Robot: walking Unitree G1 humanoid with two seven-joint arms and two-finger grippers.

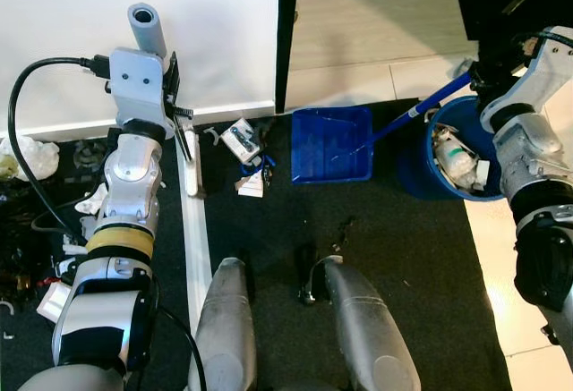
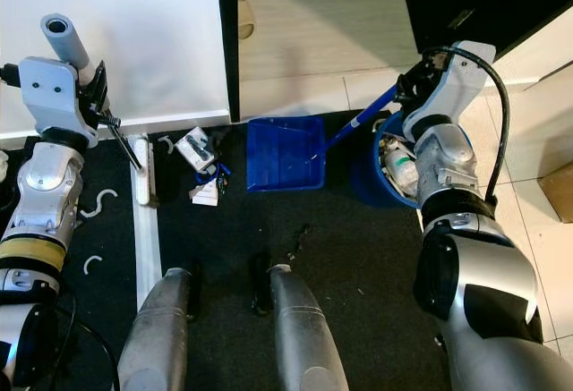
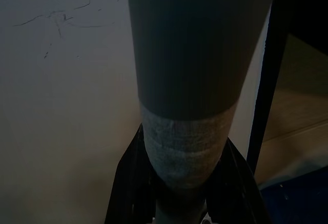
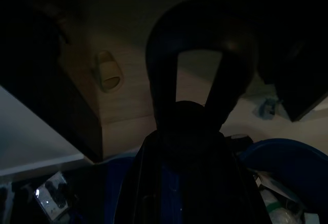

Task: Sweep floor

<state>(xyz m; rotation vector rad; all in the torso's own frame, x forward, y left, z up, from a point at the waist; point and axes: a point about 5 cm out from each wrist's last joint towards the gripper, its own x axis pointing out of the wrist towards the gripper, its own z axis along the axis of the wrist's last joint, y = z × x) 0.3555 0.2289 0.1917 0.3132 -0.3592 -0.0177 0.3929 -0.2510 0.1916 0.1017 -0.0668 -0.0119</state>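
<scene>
- At the bottom of the left eye view the robot's two grey legs [image 1: 304, 328] stand on a black mat [image 1: 394, 266], with small dark crumbs lying just ahead of them near the middle of the frame.
- A white strip [image 1: 195, 248] runs up the left part of the mat toward the wall.
- Left of the strip, at the left edge of the frame, lie black cables, crumpled white paper [image 1: 22, 157] and other small litter.
- The left gripper [image 1: 179, 109], in the upper left of the frame, has its fingers closed on the grey broom handle [image 1: 148, 29]; the left wrist view shows that handle [image 3: 189, 106] clamped between the two black fingers.
- The broom head [image 1: 191, 163] rests on the floor at the top of the white strip, beside a small pile of rubbish [image 1: 246, 154] at centre frame.
- Just right of the pile sits the blue dustpan [image 1: 331, 145], flat on the mat, its blue handle [image 1: 416, 114] rising toward the upper right.
- The right gripper [image 2: 414, 82] holds the top of that handle; its fingers are wrapped on the looped grip in the right wrist view.
- A blue bin [image 1: 448, 154] with rubbish inside stands touching the mat's right edge.
- Beyond, a white wall [image 1: 206, 33], a dark door edge [image 1: 286, 33] and pale tiled floor [image 1: 376, 24] fill the top.
</scene>
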